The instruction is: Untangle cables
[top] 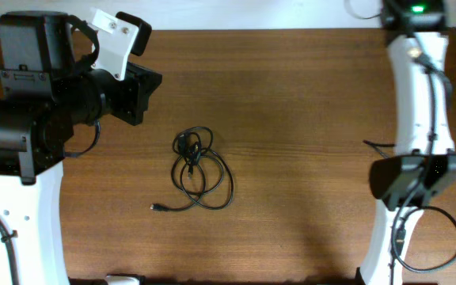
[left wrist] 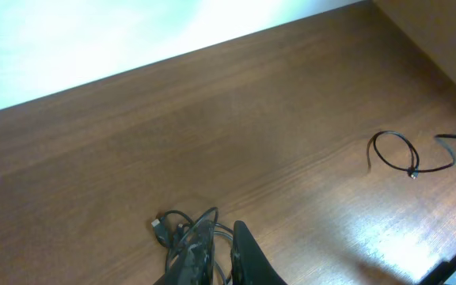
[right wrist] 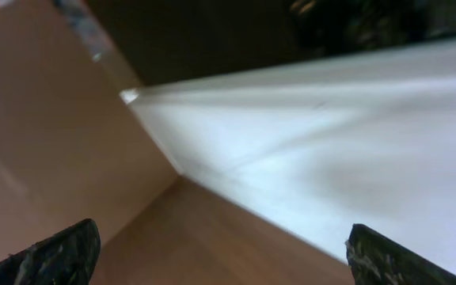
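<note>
The cables (top: 200, 169) lie in a small knotted bundle of thin black loops on the wooden table (top: 291, 103), left of centre, with one plug end (top: 156, 207) trailing toward the front left. In the left wrist view the bundle (left wrist: 182, 228) shows just beyond my fingertips. My left gripper (top: 142, 85) (left wrist: 222, 257) hangs above the table, up and left of the bundle, with its fingers together and nothing held. My right gripper (top: 416, 176) (right wrist: 224, 253) is open and empty at the far right, well away from the cables.
A thin black wire loop (left wrist: 394, 150) lies on the table far off in the left wrist view, near the right arm's side. The right arm's own wiring loops by its base (top: 434, 237). A white wall (right wrist: 355, 142) borders the table's edge.
</note>
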Controlling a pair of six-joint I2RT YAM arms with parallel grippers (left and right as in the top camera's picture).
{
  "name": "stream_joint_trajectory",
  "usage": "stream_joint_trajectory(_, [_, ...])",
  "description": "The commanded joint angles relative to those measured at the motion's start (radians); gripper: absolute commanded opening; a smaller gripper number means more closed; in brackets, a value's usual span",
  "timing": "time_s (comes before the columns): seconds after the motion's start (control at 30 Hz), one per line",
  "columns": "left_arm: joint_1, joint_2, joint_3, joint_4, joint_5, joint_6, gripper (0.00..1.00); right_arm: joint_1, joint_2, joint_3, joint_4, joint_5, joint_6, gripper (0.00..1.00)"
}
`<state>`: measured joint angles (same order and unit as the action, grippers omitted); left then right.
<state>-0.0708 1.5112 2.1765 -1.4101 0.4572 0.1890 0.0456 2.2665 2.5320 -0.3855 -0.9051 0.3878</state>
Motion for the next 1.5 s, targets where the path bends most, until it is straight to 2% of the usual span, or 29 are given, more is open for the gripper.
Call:
stream_joint_trajectory(0.0, [0.002, -0.002, 0.002, 0.003, 0.01, -0.005, 0.09, 0.127, 0.051, 0.006, -0.001, 0.03, -0.014, 0.99])
stream_joint_trajectory(0.13, [0.002, 0.005, 0.002, 0.003, 0.01, -0.005, 0.09, 0.279, 0.127, -0.008, -0.059, 0.045, -0.014, 0.99])
stream_joint_trajectory(0.23, [0.002, 0.006, 0.002, 0.002, 0.011, -0.005, 0.1, 0.363, 0.192, -0.01, -0.229, 0.084, -0.025, 0.99])
stream_joint_trajectory(0.3, [0.002, 0.006, 0.002, 0.002, 0.011, -0.005, 0.1, 0.367, 0.219, -0.01, -0.246, 0.091, -0.024, 0.99])
stream_joint_trajectory(0.4, [0.002, 0.015, 0.002, 0.003, 0.011, -0.005, 0.11, 0.359, 0.24, -0.01, -0.335, 0.2, -0.025, 0.99])
stream_joint_trajectory(0.5, [0.002, 0.039, 0.002, 0.008, 0.067, -0.005, 0.13, 0.376, 0.242, -0.01, -0.447, 0.324, -0.027, 0.93])
stream_joint_trajectory(0.57, [-0.013, 0.048, 0.002, 0.018, 0.134, -0.001, 0.17, 0.387, 0.243, -0.01, -0.506, 0.48, -0.048, 0.79])
stream_joint_trajectory(0.6, [-0.035, 0.048, 0.002, 0.018, 0.127, 0.006, 0.17, 0.387, 0.243, -0.01, -0.539, 0.512, -0.069, 0.55])
stream_joint_trajectory(0.63, [-0.051, 0.048, 0.002, 0.022, 0.122, 0.007, 0.18, 0.387, 0.243, -0.01, -0.544, 0.477, -0.069, 0.39])
stream_joint_trajectory(0.7, [-0.065, 0.055, 0.002, 0.032, 0.122, 0.007, 0.2, 0.407, 0.243, -0.01, -0.541, 0.283, -0.005, 0.39])
stream_joint_trajectory(0.73, [-0.065, 0.061, 0.002, 0.029, 0.111, 0.006, 0.21, 0.427, 0.242, -0.009, -0.527, 0.099, 0.034, 0.39])
stream_joint_trajectory(0.8, [-0.065, 0.072, 0.002, 0.029, 0.104, 0.006, 0.21, 0.446, 0.242, -0.009, -0.515, -0.036, 0.139, 0.43])
stream_joint_trajectory(0.83, [-0.067, 0.078, 0.002, 0.029, 0.106, 0.006, 0.21, 0.451, 0.242, -0.009, -0.511, -0.029, 0.148, 0.52])
stream_joint_trajectory(0.87, [-0.075, 0.08, 0.002, 0.03, 0.142, 0.021, 0.24, 0.452, 0.242, -0.009, -0.495, -0.027, 0.148, 0.57])
stream_joint_trajectory(0.9, [-0.105, 0.08, 0.002, 0.045, 0.184, 0.071, 0.27, 0.452, 0.242, -0.009, -0.472, -0.027, 0.148, 0.62])
stream_joint_trajectory(0.97, [-0.167, 0.08, 0.002, 0.089, 0.184, 0.07, 0.29, 0.444, 0.242, -0.009, -0.436, -0.018, 0.142, 0.68])
stream_joint_trajectory(1.1, [-0.363, 0.082, 0.002, 0.191, 0.155, 0.071, 0.37, 0.433, 0.242, -0.009, -0.418, 0.079, 0.141, 0.69])
stream_joint_trajectory(1.13, [-0.396, 0.087, 0.002, 0.191, 0.13, 0.07, 0.54, 0.433, 0.242, -0.009, -0.419, 0.079, 0.141, 0.69])
stream_joint_trajectory(1.17, [-0.419, 0.095, 0.002, 0.195, 0.13, 0.071, 0.75, 0.436, 0.242, -0.009, -0.42, 0.079, 0.141, 0.69])
stream_joint_trajectory(1.23, [-0.494, 0.135, 0.002, 0.202, 0.13, 0.139, 0.89, 0.453, 0.242, -0.009, -0.436, 0.06, 0.084, 0.69])
stream_joint_trajectory(1.3, [-0.532, 0.165, 0.002, 0.193, 0.119, 0.19, 0.97, 0.467, 0.242, -0.009, -0.483, 0.036, 0.029, 0.69])
stream_joint_trajectory(1.47, [-0.537, 0.173, 0.002, 0.194, 0.0, 0.21, 0.98, 0.472, 0.242, -0.009, -0.525, -0.039, -0.083, 0.69])
